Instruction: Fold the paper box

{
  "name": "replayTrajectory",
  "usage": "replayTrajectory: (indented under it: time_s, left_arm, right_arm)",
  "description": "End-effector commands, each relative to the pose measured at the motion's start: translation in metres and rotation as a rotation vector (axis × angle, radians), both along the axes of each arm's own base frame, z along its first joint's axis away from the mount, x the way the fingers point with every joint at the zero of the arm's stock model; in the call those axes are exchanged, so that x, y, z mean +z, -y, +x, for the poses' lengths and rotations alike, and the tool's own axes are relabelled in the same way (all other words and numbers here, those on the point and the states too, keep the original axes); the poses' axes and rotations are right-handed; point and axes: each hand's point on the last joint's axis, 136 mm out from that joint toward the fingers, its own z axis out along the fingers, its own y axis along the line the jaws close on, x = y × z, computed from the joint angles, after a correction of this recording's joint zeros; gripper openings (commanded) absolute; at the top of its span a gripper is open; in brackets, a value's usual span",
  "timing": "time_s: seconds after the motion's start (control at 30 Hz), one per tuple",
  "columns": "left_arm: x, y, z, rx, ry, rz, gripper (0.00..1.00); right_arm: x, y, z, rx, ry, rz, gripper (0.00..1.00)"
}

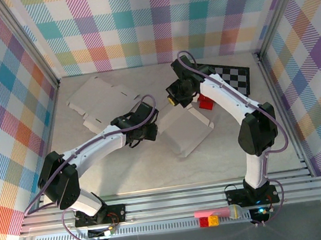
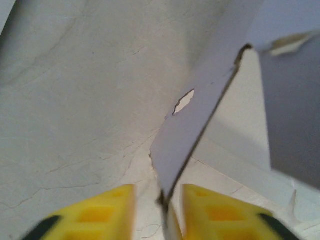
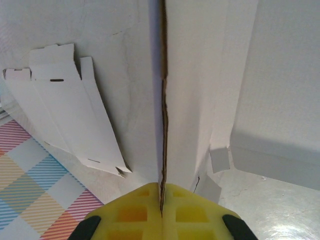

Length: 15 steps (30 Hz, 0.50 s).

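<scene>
Rt jaws pinch paper box (image 3: 195, 75) wall edge; L jaws part-open astride its flap (image 2: 197, 107).

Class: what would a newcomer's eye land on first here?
The half-folded paper box at mid-table, with the right tool pinching one upright panel edge and the left tool open astride another. Behind it, a flat box blank lies back left and a checkerboard back right.
</scene>
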Motion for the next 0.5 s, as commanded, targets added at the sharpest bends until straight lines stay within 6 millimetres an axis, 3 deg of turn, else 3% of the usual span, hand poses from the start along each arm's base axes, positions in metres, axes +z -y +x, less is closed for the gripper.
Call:
replayTrajectory:
  time_s: [0.0,0.1,0.17,0.23,0.33,0.47]
  left_arm:
    - [0.041,-0.004,-0.011,0.039,0.031,-0.110,0.43]
    - [0.076,-0.016,-0.017,0.109,0.045,-0.256,0.57]
    - [0.095,-0.028,-0.018,0.174,0.049,-0.342,0.66]
    - [0.105,-0.043,-0.016,0.246,0.030,-0.420,0.68]
    - [0.107,-0.058,-0.010,0.318,-0.023,-0.499,0.67]
    - [0.089,-0.072,-0.004,0.385,-0.108,-0.512,0.64]
  right_arm:
    - [0.002,0.015,-0.015,-0.073,-0.036,-0.027,0.00]
    - [0.001,0.024,-0.031,-0.150,-0.034,-0.059,0.00]
    - [0.000,0.020,-0.030,-0.187,0.023,-0.017,0.00]
    - [-0.004,0.011,-0.019,-0.204,0.104,0.065,0.00]
    - [-0.002,0.005,0.000,-0.209,0.218,0.120,0.00]
    - [-0.008,0.000,0.013,-0.195,0.247,0.121,0.00]
